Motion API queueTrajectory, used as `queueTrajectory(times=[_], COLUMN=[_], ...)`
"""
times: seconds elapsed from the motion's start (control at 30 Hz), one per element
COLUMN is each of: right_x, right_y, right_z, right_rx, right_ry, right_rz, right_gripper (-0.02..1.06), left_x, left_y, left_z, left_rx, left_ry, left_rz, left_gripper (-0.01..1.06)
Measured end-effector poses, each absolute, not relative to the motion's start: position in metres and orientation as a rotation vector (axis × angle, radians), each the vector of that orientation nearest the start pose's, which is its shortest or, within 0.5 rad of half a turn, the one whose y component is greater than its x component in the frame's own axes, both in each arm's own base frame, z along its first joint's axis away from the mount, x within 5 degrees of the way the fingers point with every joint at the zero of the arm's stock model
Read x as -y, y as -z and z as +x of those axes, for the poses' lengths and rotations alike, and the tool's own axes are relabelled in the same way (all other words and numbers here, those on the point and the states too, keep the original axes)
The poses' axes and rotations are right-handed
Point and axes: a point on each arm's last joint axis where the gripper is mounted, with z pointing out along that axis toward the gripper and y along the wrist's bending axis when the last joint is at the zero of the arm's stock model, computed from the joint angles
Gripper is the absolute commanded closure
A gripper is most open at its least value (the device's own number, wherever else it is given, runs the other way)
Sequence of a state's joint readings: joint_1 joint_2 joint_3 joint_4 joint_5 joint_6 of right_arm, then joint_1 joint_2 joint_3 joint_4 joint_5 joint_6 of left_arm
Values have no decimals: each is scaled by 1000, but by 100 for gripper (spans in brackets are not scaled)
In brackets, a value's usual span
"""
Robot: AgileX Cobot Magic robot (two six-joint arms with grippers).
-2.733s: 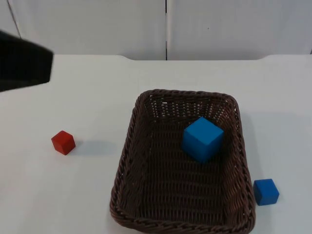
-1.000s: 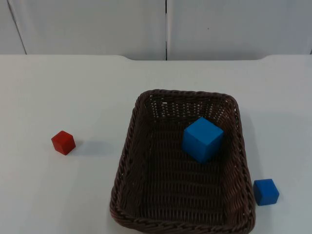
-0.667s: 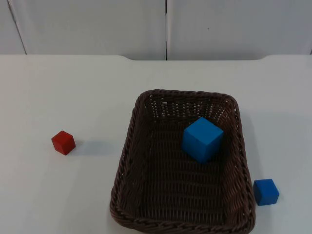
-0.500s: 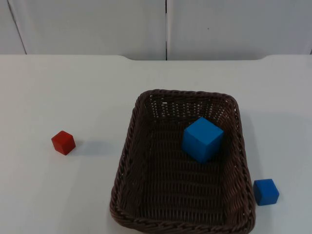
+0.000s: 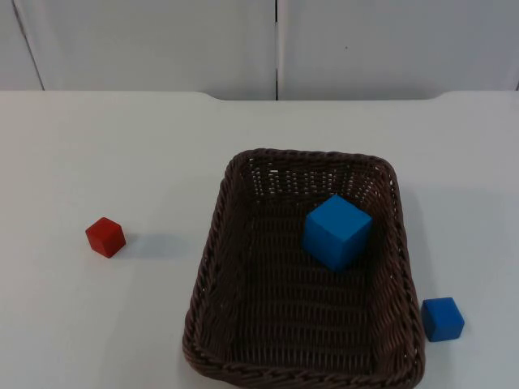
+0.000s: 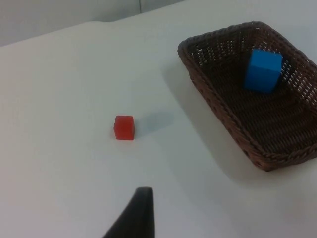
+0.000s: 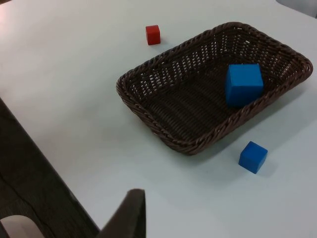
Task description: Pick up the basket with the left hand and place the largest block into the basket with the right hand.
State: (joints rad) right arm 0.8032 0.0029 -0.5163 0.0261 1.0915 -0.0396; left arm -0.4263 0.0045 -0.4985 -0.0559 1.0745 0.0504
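Observation:
A brown wicker basket (image 5: 212, 267) (image 6: 218, 106) (image 7: 148, 121) stands on the white table with nothing gripping it. Inside it, toward the far right corner, the large blue block (image 5: 336, 231) (image 6: 263, 70) (image 7: 243, 83) rests tilted. A small blue block (image 5: 442, 318) (image 7: 252, 157) lies on the table just outside the basket's right wall. Well to the basket's left sits a small red block (image 5: 105, 237) (image 6: 124, 127) (image 7: 153, 34). My left gripper (image 6: 140, 213) hangs high over the table, away from the red block and the basket. Drawn back beyond the table's edge, my right gripper (image 7: 130, 213) is far from the basket.
The grey partition wall (image 5: 276, 44) closes the table at the back. In the right wrist view the table's edge runs past dark floor (image 7: 29, 173). Bare white table top (image 5: 122, 162) surrounds the red block.
The left arm, which stood at the upper left of the top view 2.7 s ago, has pulled out of that view. The basket and the blocks have not moved.

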Motion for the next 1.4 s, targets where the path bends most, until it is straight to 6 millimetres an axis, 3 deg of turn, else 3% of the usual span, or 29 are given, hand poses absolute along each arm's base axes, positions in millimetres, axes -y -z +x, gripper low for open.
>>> queueTrajectory(times=[1.4], right_x=[4], right_y=[-279], right_z=[-7], right_rx=[-1915], right_ry=[-499], right_rz=[-861], right_gripper=[-1], left_x=[2], left_y=[-276], left_z=[-6], left_rx=[-2018], left_ry=[300], left_rz=[491], left_gripper=[0])
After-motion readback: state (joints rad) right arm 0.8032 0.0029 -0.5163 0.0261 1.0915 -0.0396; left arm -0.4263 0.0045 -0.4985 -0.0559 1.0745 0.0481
